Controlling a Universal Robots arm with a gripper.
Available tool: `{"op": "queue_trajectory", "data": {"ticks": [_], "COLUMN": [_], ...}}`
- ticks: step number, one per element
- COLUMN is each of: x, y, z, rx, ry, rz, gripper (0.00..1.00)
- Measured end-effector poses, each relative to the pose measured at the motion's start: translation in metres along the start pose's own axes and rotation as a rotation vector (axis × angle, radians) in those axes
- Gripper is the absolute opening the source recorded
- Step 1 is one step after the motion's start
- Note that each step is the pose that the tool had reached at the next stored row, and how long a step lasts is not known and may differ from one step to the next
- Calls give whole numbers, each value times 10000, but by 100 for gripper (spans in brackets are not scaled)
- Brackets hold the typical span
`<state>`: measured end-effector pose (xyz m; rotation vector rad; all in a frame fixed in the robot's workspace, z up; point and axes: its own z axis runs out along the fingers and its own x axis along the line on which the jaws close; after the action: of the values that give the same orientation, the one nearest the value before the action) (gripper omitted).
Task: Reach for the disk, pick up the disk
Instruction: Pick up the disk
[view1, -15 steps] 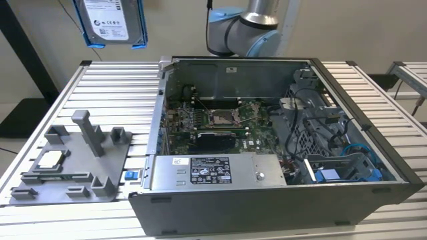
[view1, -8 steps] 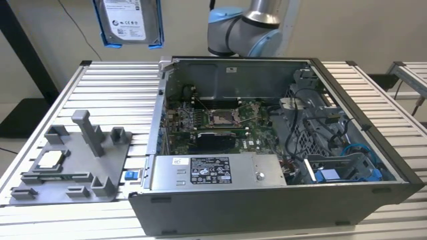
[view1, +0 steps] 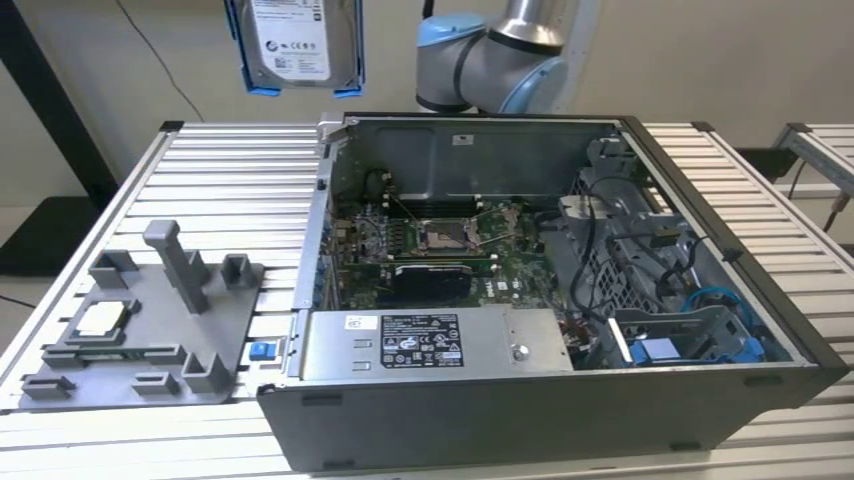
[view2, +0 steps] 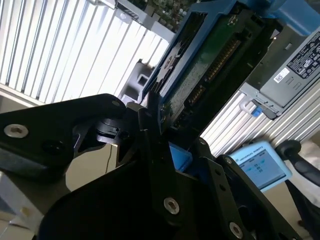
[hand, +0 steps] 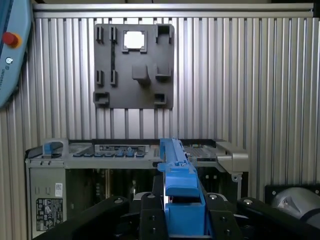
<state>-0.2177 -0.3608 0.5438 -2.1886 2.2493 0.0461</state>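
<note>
1. Exterior view's left: grey fixture plate (view1: 134, 330) lies on the slatted counter (view1: 747, 170), with a small silver chip (view1: 104, 318) seated in it.
2. Left of centre, high up: the disk (view1: 296, 45) hangs in the air with its label facing the camera. It is well clear of the counter, over its far side, just left of the arm (view1: 494, 60).
3. First wrist view: claw (hand: 182, 210) pinches the disk's blue frame edge-on, a finger pressed to each side.
4. Right: open computer case (view1: 534, 420) stands below, apart from the disk.
5. Judgement: reach is done and the disk is lifted. Any further move calls for a firm, steady hold on that narrow frame.
</note>
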Motion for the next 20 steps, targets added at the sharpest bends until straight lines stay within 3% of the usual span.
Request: {"op": "queue_trajectory", "data": {"ticks": [20], "x": [-25], "y": [-910], "z": [-16], "rx": [-93], "ry": [2], "rz": [2], "gripper": [0]}}
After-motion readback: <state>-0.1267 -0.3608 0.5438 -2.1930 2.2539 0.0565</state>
